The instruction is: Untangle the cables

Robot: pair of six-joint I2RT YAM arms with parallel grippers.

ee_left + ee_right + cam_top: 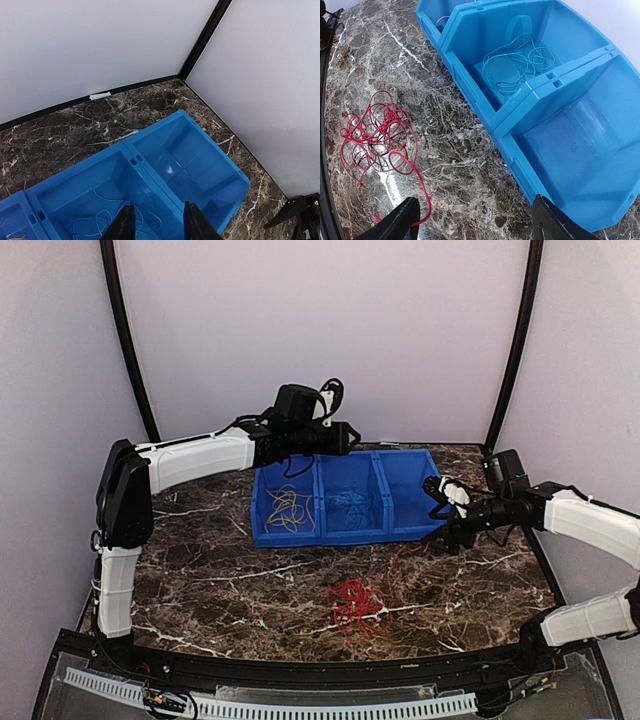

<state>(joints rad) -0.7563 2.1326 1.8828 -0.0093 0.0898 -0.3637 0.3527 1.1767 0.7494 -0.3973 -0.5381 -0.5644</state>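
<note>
A tangle of red cable [355,605] lies on the marble table in front of the blue three-compartment bin [322,532]. It also shows in the right wrist view [375,132], with one strand running to beside my left finger [402,222]. A yellow cable [288,508] lies in the bin's left compartment. A light blue cable [350,502] [517,65] [100,220] lies in the middle one. The right compartment [190,165] holds nothing. My left gripper [350,437] [159,227] hovers open and empty over the bin. My right gripper [440,525] [475,227] is wide open, low by the bin's right front corner.
Pale walls with black corner posts [515,345] close in the table at the back and sides. A white tag [100,95] lies at the back wall's foot. The table's dark front rail [300,672] runs along the near edge.
</note>
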